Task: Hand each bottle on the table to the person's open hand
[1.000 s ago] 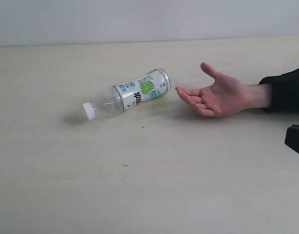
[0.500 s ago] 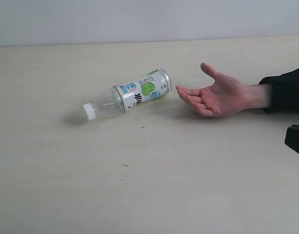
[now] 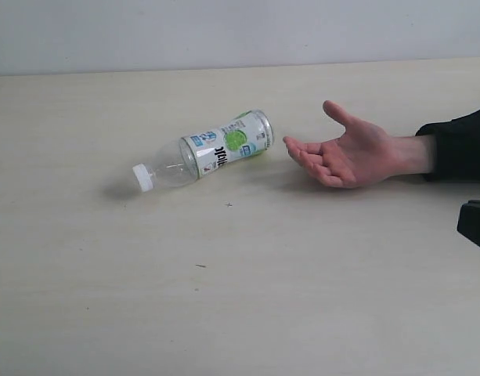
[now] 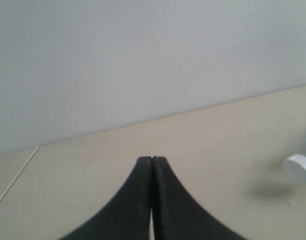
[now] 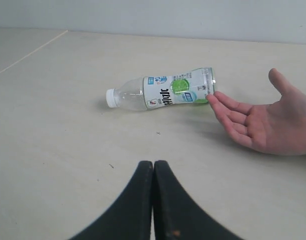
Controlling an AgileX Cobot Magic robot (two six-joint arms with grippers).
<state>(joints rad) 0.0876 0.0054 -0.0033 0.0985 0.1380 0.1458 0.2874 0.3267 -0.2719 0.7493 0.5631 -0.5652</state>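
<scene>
– Starting nearest: how do the grippers stand?

– Both are closed on nothing. The right gripper point(image 5: 153, 167) has its black jaws pressed flat together over the pale beige bench point(image 5: 58, 165). The left gripper point(image 4: 152, 162) looks the same in its own wrist view.

– And the bottle?

– Only one shows, the clear plastic bottle with the lime-green label point(image 5: 165, 91). It lies on its side on the bench, ahead of the right gripper and well apart from it. Its long axis runs across that gripper's line of sight. The white cap point(image 5: 111, 97) points away from the person's open hand point(image 5: 265, 125), and the base points toward its fingertips point(image 5: 212, 99).

– Which arm is better placed?

– I judge the right one. The whole bottle sits before it, and the hand lies on its side of the exterior view. The left wrist view catches only the white cap point(image 4: 298, 168) at its edge. Either way, the jaws must part first and then close crosswise over the body.

– Do the views disagree?

– On one point. From the right wrist the base seems to touch the fingertips, but the exterior view shows a strip of bare bench between them. That view also shows the palm up, the thumb raised and a black sleeve point(image 3: 459, 145) behind it. It does not show the left gripper, only the right one as a dark block point(image 3: 474, 223) at its right edge.
</scene>
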